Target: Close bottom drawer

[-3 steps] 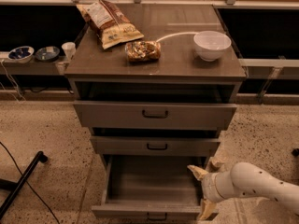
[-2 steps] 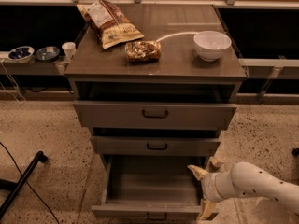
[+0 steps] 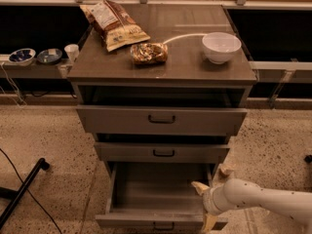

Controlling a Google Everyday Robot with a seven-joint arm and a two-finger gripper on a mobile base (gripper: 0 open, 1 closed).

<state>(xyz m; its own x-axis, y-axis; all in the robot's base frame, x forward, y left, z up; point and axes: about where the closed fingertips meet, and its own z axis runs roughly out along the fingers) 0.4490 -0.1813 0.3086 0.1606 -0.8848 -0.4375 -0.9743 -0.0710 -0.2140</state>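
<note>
The grey cabinet (image 3: 163,67) has all three drawers pulled out. The bottom drawer (image 3: 156,191) is out the farthest, its deep grey box is empty, and its black bar handle (image 3: 163,225) shows at the frame's lower edge. My gripper (image 3: 204,204), on a white arm (image 3: 258,201) coming in from the lower right, is at the drawer's right front corner. It is open. One tan fingertip (image 3: 199,186) is over the inside of the drawer and the other (image 3: 209,222) is at the front panel.
The top drawer (image 3: 162,119) and the middle drawer (image 3: 163,152) stick out above the bottom one. On the cabinet top are a chip bag (image 3: 114,23), a snack packet (image 3: 148,52) and a white bowl (image 3: 221,47). A black stand leg (image 3: 24,186) lies on the floor at left.
</note>
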